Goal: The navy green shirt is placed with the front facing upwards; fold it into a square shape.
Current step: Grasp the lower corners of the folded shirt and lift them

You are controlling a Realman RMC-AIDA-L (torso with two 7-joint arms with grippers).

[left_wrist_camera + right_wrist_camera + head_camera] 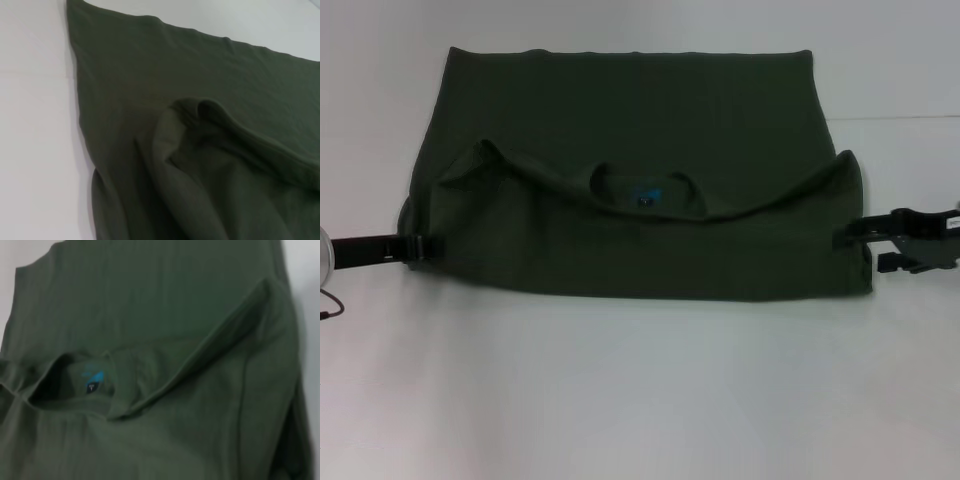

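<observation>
Two Grippers at the Sides of a Half-Folded Shirt

From the head view, the navy green shirt (640, 215) is seen spread on the white table (640, 400), with its collar side pulled over toward the middle. The left gripper (418, 247) and right gripper (842, 236) are placed at the shirt's two side edges, likely so the fold is kept even. Whether cloth is pinched by the left gripper cannot be told; the right is open.

From the left wrist view, a raised fold (210, 112) is seen.

From the right wrist view, the neck label (93, 381) is shown inside the collar

Navy green shirt (165, 315) folded over; collar (75, 385), blue neck label (94, 381) showing.
</observation>
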